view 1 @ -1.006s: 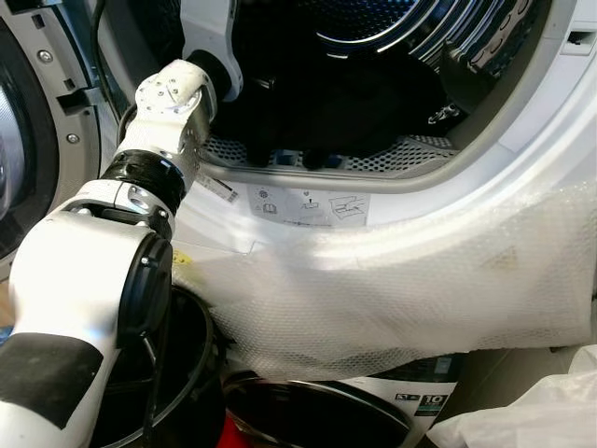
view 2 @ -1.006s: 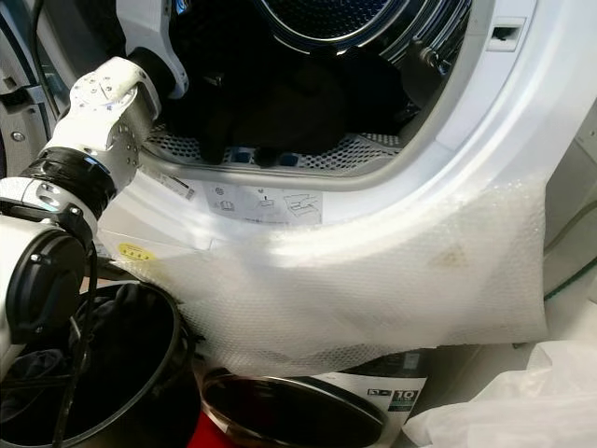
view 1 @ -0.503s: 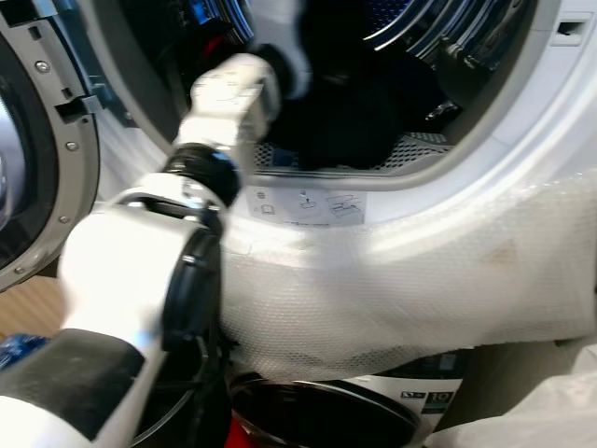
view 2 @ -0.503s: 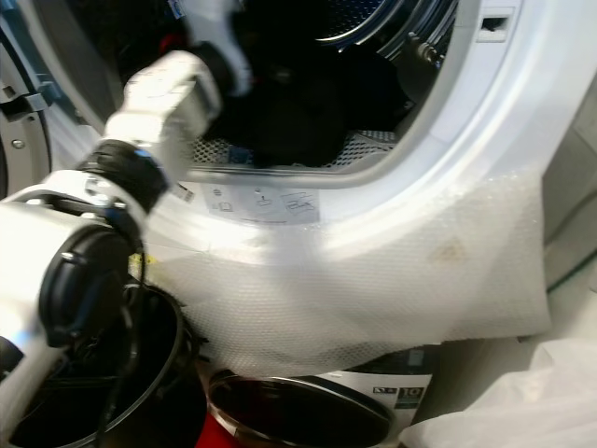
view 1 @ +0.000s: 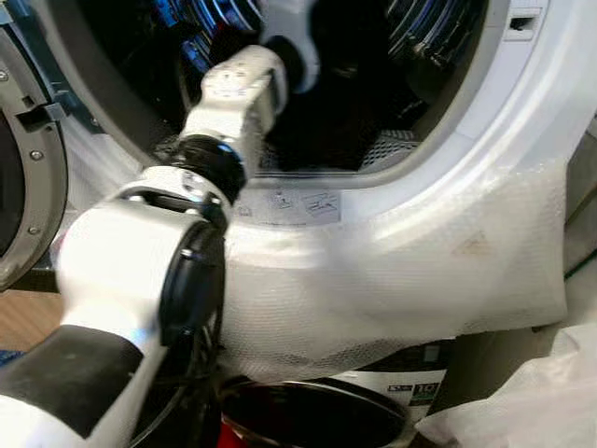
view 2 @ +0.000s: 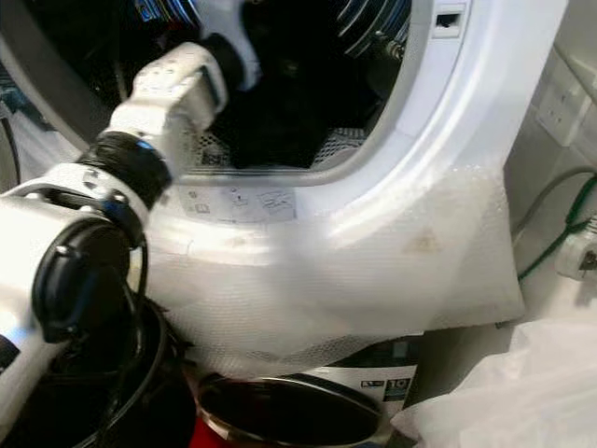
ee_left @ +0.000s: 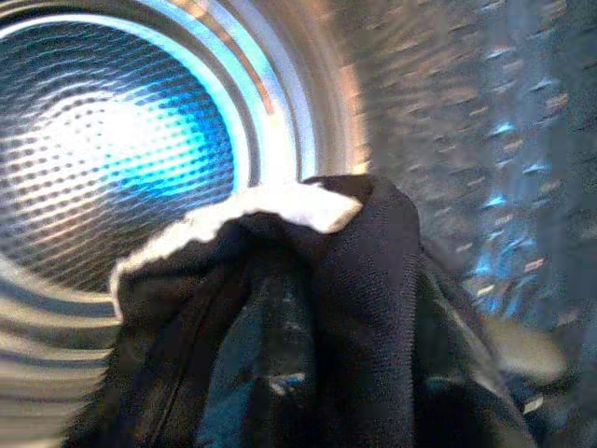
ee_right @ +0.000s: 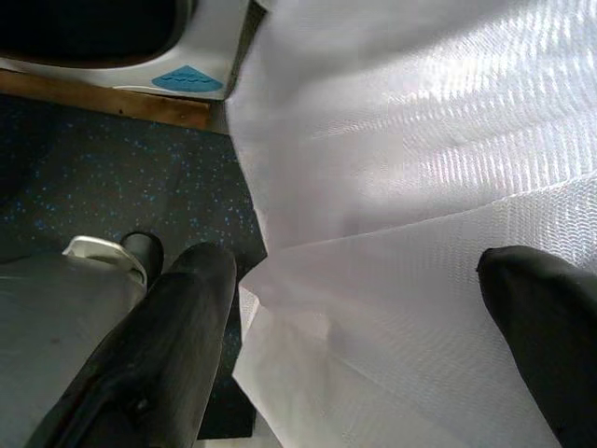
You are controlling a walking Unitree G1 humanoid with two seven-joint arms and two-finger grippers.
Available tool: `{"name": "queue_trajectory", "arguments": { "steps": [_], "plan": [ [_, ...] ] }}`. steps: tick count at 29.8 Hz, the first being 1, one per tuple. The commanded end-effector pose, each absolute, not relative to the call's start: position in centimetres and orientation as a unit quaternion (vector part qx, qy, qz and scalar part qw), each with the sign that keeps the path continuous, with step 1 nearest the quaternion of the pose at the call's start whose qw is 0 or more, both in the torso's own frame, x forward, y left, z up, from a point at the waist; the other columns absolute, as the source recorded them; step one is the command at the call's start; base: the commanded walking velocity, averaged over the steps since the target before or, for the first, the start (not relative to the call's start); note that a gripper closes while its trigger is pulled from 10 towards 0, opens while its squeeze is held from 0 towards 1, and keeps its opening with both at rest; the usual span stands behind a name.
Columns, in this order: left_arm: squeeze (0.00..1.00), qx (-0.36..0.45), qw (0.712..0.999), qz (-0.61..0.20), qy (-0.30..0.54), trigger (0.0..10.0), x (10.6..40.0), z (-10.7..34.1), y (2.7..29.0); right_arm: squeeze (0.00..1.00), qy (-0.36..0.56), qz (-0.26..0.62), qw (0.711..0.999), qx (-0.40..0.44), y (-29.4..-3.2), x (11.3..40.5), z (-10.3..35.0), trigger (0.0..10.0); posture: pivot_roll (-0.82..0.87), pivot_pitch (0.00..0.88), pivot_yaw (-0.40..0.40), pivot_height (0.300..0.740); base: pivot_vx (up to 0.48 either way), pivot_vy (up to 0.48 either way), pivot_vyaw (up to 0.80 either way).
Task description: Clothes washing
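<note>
I am looking down at the white front-loading washing machine (view 1: 522,112), its round opening taking up the far half of the scene and a sheet of bubble wrap (view 1: 401,280) hanging over its front panel below the opening. My left arm (view 1: 224,121) is reaching from the near left up through the opening, its wrist going into the dark drum (ee_left: 112,140). In the left wrist view, the left gripper (ee_left: 308,392) is sitting buried in a dark garment (ee_left: 354,308) with a pale edge, inside the perforated steel drum; I cannot tell whether its fingers are clamping the cloth. The right gripper (ee_right: 373,345) is hanging with its fingers (ee_right: 159,345) spread wide over white plastic sheeting (ee_right: 401,168) beside dark speckled floor (ee_right: 112,177).
</note>
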State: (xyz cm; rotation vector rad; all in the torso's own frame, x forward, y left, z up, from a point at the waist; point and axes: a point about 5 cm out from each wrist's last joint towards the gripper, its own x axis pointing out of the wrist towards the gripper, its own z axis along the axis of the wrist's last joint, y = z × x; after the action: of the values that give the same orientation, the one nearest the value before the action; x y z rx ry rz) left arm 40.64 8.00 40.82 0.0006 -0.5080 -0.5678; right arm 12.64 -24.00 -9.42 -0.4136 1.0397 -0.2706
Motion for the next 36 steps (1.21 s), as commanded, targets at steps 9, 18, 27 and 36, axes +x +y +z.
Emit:
{"name": "queue_trajectory", "arguments": {
  "steps": [9,18,27,36],
  "plan": [
    [1.0,0.09,0.947,-0.232,-0.203,10.0,41.3,40.1,10.0,0.0,0.486,-0.106,0.846,-0.192,-22.6,14.3,-9.3,10.0,0.04,0.0,0.097,0.74,0.0,0.0,0.0],
    [1.0,0.147,0.94,-0.238,-0.194,10.0,41.1,40.4,9.4,0.0,0.479,-0.089,0.853,-0.188,-21.4,15.6,-9.1,10.0,0.05,0.0,0.089,0.74,0.0,0.0,0.0],
    [1.0,0.189,0.914,-0.294,-0.204,10.0,40.2,42.4,8.4,0.0,0.483,-0.084,0.851,-0.188,-21.0,15.7,-9.1,10.0,0.08,0.0,0.086,0.74,0.0,0.0,0.0],
    [1.0,0.204,0.857,-0.422,-0.213,10.0,38.8,43.1,8.4,0.0,0.489,-0.077,0.85,-0.181,-20.2,15.2,-9.5,10.0,0.1,0.0,0.096,0.74,0.0,0.0,0.0]
  ]
}}
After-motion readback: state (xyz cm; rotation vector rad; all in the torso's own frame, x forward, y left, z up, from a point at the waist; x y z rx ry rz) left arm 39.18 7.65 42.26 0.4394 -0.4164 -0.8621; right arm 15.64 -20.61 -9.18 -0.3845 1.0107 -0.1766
